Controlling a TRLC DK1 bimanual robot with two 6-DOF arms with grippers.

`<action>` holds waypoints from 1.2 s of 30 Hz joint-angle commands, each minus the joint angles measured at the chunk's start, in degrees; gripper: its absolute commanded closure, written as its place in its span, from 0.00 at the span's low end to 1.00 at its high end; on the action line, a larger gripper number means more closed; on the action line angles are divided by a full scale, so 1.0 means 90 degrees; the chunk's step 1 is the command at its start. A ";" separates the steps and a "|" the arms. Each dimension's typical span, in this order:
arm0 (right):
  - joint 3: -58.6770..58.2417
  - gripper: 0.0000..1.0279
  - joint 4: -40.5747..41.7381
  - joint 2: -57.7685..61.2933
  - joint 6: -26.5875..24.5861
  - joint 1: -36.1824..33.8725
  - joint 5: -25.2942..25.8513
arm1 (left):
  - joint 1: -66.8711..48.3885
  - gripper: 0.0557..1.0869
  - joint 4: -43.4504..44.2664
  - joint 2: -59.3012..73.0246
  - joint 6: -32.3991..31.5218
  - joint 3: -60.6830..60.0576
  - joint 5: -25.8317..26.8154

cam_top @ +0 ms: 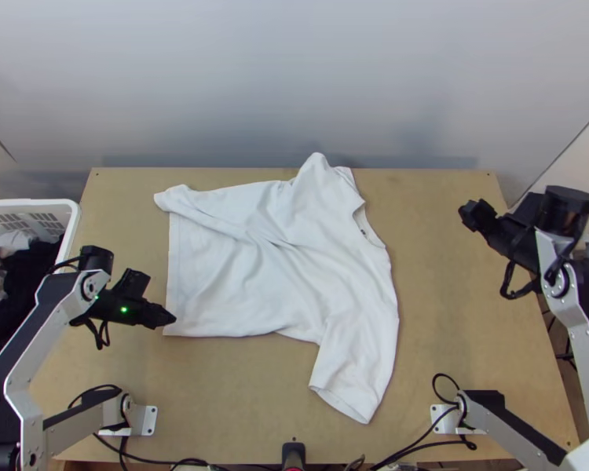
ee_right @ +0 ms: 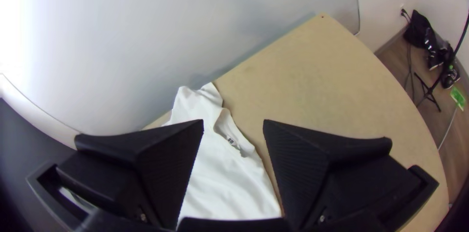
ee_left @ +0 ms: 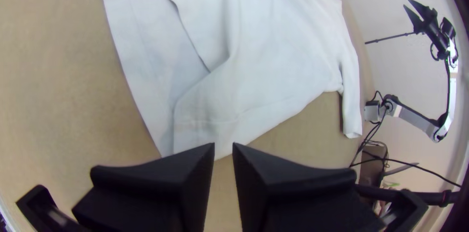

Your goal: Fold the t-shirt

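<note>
The white t-shirt (cam_top: pixel 271 259) lies spread and wrinkled on the table, collar toward the right, hem toward the left, with loose folds across its upper part. My left gripper (cam_top: pixel 173 318) is over the shirt's lower left corner; in the left wrist view the left gripper (ee_left: pixel 223 145) stands slightly open, with the hem corner of the shirt (ee_left: pixel 195 115) beyond its tips. Off to the right of the shirt is my right gripper (cam_top: pixel 469 216). In the right wrist view the right gripper (ee_right: pixel 233 121) is open and holds nothing; the shirt's collar (ee_right: pixel 229 137) shows beyond it.
A white basket (cam_top: pixel 67 212) with dark and light cloth stands at the table's left edge. Bare wood (cam_top: pixel 444 314) lies right of the shirt. Cables (cam_top: pixel 420 439) run along the near edge, and a pale wall (cam_top: pixel 294 78) rises behind the table.
</note>
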 commanded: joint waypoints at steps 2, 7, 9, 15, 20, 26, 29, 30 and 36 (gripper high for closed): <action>-0.0170 0.43 0.0006 -0.0199 -0.0103 -0.0011 -0.0063 | 0.0003 0.62 0.0373 0.0482 0.0017 -0.0263 -0.0093; -0.0199 0.43 0.0006 -0.0209 -0.0132 -0.0011 -0.0073 | 0.0082 0.48 0.0490 0.0599 0.0154 -0.0253 -0.0288; -0.0219 0.43 0.0016 -0.0209 -0.0132 -0.0011 -0.0073 | 0.0101 0.48 0.0529 0.0599 0.0193 -0.0263 -0.0288; -0.0287 0.43 0.0104 -0.0219 -0.0132 -0.0001 -0.0073 | 0.0121 0.47 0.0695 0.0687 0.0193 -0.0282 -0.0279; -0.0346 0.43 0.0123 -0.0238 -0.0122 0.0028 -0.0073 | 0.0111 0.47 0.0841 0.0775 0.0125 -0.0292 -0.0279; -0.0385 0.43 0.0153 -0.0277 -0.0103 0.0096 -0.0073 | -0.0045 0.47 0.0968 0.0912 -0.0002 -0.0292 -0.0279; -0.0385 0.43 0.0162 -0.0306 -0.0103 0.0096 -0.0073 | -0.0075 0.47 0.1086 0.0971 -0.0032 -0.0292 -0.0279; -0.0385 0.43 0.0172 -0.0306 -0.0103 0.0096 -0.0073 | -0.0075 0.47 0.1095 0.0990 -0.0032 -0.0292 -0.0279; -0.0434 0.43 0.0182 -0.0336 -0.0103 0.0116 -0.0073 | -0.0202 0.47 0.1271 0.1137 -0.0188 -0.0292 -0.0279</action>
